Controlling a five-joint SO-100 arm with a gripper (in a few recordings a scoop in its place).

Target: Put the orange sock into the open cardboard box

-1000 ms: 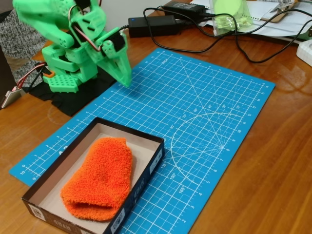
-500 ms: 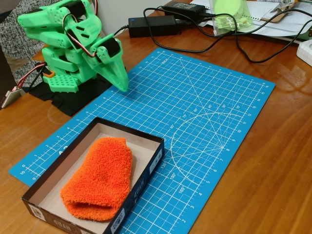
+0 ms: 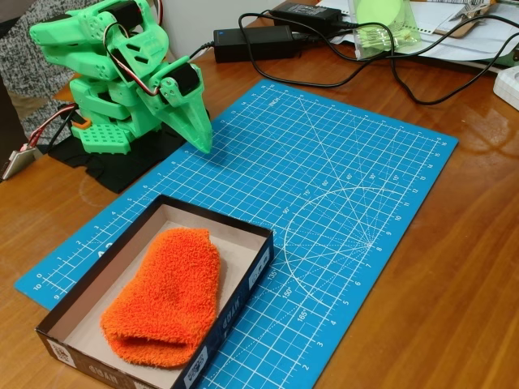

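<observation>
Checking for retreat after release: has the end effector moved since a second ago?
Yes. The end effector has dropped and pulled back toward the arm's base, judged against the blue cutting mat.

Open cardboard box (image 3: 253, 267): near corner cut off by bottom edge of fixed view; white print on dark outer wall too small to read. Box floor under orange sock (image 3: 166, 298) hidden by it. Green arm base (image 3: 109, 134): rear part hidden behind folded upper links. Gripper (image 3: 203, 139): fingers overlap, any gap between them unreadable. Power adapter (image 3: 253, 42) cables run off right edge. Papers (image 3: 454, 32) at top right cut by edge.
</observation>
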